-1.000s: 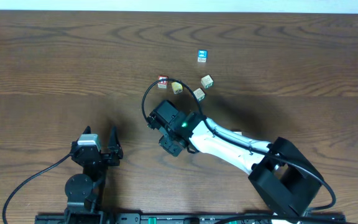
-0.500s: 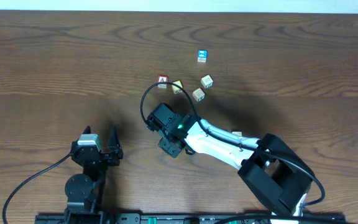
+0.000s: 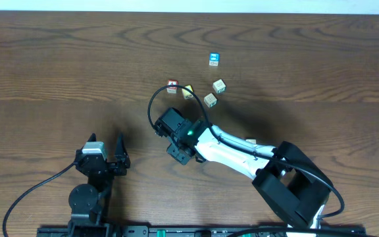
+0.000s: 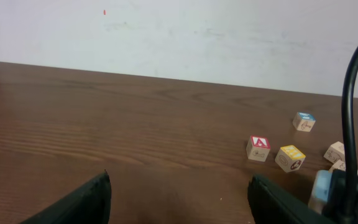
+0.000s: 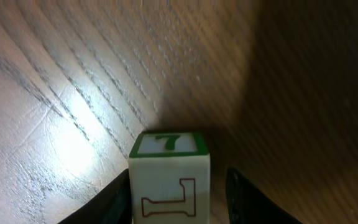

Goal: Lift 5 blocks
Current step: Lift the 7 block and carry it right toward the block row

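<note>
**Surface:** dark wood-grain table with a pale wall behind its far edge. On it are my two arms and a few small cubes.

**R arm**: runs from the near-right base toward table centre, wrist pointed down.

**L arm**: sits near-left, well apart from every cube.

**L gripper**: jaws wide, nothing btwn them.

**R gripper**: jaws part-way apart, straddling one cube. The finger at frame left looks to lie against the cube's side. A strip of table shows btwn the cube and the other finger, so by wrist view it is not clamped.

**7 block**: whitish, green "7" on top, reddish outline mark on the face toward my camera. It sits on the table and is hidden under my wrist in the overhead view.

**Key relation:** the 7 block lies directly btwn my R fingers, faces square to them. A cube has no long axis, so I judge no wrist turn is needed: close, then raise straight up.

**Remaining blocks:**
- The yellow-faced block, one whitish block and a second whitish block lie far of my R gripper.
- A pale cube lies just beside my R forearm, prob. a block too.
- The R arm is nearer to all of them.

**Not task items:** the red "A" cube, just left of the yellow-faced block, and the blue-faced cube, farthest out.
</note>
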### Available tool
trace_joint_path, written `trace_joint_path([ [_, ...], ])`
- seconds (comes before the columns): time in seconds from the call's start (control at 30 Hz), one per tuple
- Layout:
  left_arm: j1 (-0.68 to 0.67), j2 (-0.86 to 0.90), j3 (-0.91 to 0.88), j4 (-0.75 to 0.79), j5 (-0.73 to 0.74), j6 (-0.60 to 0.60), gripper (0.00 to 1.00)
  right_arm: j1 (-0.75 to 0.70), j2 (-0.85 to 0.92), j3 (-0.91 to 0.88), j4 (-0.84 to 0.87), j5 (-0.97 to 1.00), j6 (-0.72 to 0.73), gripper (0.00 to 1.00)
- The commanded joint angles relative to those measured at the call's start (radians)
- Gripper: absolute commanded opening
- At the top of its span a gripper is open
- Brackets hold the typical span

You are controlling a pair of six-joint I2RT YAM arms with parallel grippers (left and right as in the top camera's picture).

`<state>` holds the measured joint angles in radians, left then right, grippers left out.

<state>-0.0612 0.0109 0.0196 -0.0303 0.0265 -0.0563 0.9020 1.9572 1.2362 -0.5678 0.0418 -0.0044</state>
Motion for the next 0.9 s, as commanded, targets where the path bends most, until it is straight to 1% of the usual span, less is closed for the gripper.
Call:
trace_joint_path([
  [0.0, 0.004, -0.005, -0.016, -0.041, -0.02, -0.009, 0.71, 0.009, 0.019, 0.032, -0.001, 0.014, 0.007, 0.44],
  [0.2, 0.004, -0.005, -0.016, -0.041, -0.02, -0.009, 0.71, 0.009, 0.019, 0.034, 0.0, 0.014, 0.007, 0.39],
  [0.37, 0.004, -0.005, -0.016, -0.041, -0.02, -0.009, 0.71, 0.009, 0.019, 0.034, 0.0, 0.014, 0.008, 0.28],
  [0.47, 0.004, -0.005, -0.016, -0.041, -0.02, -0.009, 0.71, 0.009, 0.019, 0.035, 0.0, 0.014, 0.009, 0.26],
  [0.63, 0.004, -0.005, -0.016, -0.041, -0.02, -0.009, 0.71, 0.009, 0.018, 0.043, -0.011, 0.04, 0.072, 0.2],
  [0.7, 0.004, -0.005, -0.016, -0.041, -0.02, -0.009, 0.71, 0.009, 0.013, 0.055, -0.031, 0.04, 0.088, 0.18],
  [0.73, 0.004, -0.005, -0.016, -0.041, -0.02, -0.009, 0.71, 0.009, 0.007, 0.069, -0.055, 0.04, 0.106, 0.16],
  [0.87, 0.004, -0.005, -0.016, -0.041, -0.02, -0.009, 0.71, 0.009, -0.02, 0.096, -0.105, 0.04, 0.146, 0.15],
])
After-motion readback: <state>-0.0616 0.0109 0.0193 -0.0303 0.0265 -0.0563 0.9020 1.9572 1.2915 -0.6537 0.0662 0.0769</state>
